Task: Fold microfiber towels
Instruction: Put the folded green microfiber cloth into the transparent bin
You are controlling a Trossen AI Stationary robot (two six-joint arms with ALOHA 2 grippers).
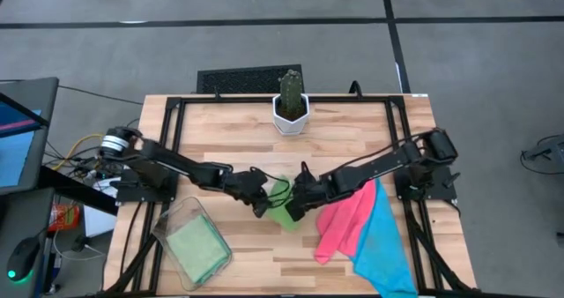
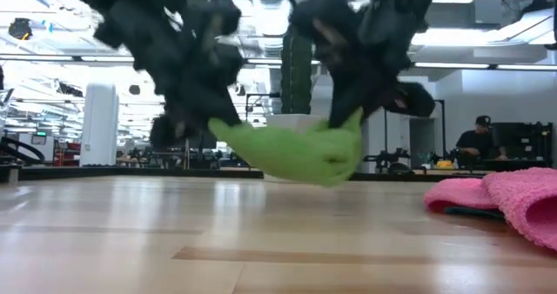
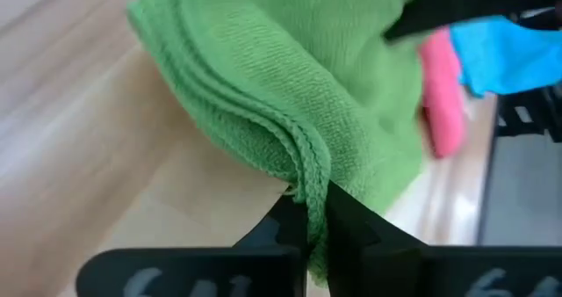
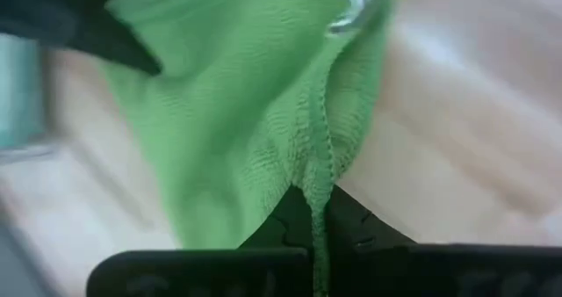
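A light green microfiber towel [image 2: 296,152] hangs bunched between my two grippers over the middle of the table, also seen from above [image 1: 282,204]. My left gripper [image 1: 262,201] is shut on its left end and my right gripper [image 1: 296,205] on its right end. A hot pink towel [image 1: 344,220] lies crumpled on a sky blue towel [image 1: 385,245] at the near right. Another green towel [image 1: 198,245] lies inside the clear bin. My left gripper pinches a stitched hem [image 3: 306,176] at the green towel's left end between its two fingers; several folded layers show beside it. The fingers slant down from the table's left. The towel sags from them toward the other gripper, slack, low over the table. My right gripper pinches a hemmed edge [image 4: 321,176] at the towel's right end between its two fingers, slanting steeply down from the right. How many layers, I cannot tell. The cloth fans out and hangs slack below the fingers toward my left gripper.
The clear plastic bin [image 1: 167,229] stands at the near left. A cactus in a white pot [image 1: 290,104] stands at the far middle. Black frame rails [image 1: 172,126] run along the table's sides. Bare wood [image 1: 264,263] lies near the front edge.
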